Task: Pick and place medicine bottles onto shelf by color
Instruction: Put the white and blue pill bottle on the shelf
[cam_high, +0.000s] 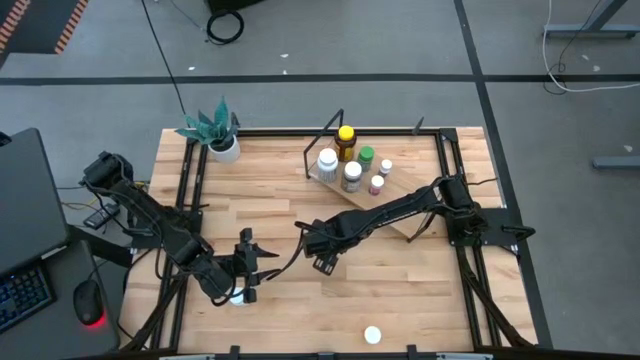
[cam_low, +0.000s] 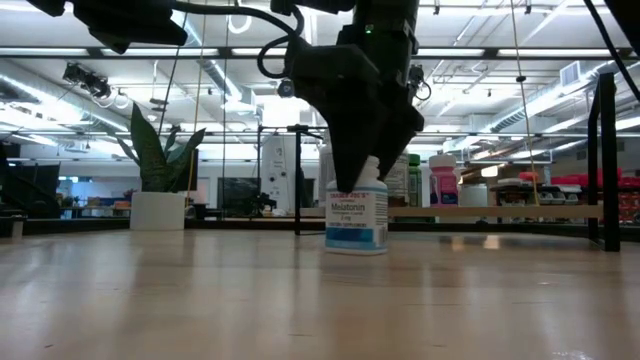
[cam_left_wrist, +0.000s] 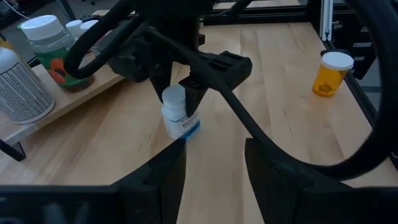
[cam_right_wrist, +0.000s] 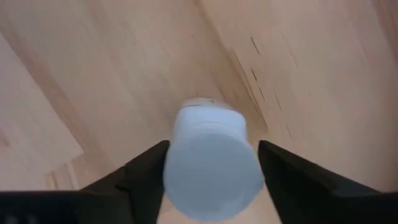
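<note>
Six bottles (cam_high: 350, 160) stand on the shelf (cam_high: 400, 215). My right gripper (cam_right_wrist: 211, 168) straddles a white bottle (cam_low: 357, 215), jaws not clearly clamped. Others wait.

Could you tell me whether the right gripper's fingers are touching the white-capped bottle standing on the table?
Cannot tell. In the right wrist view the fingers flank the bottle closely, without plain contact or gap.

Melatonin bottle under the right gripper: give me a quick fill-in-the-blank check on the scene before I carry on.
1. The right gripper has a finger on each side of the white cap of the Melatonin bottle, which stands ____ on the tabletop.
2. On the shelf, the amber bottle has a ____ cap.
3. The plant stands in a ____ pot.

Missing words: upright; yellow; white
</note>
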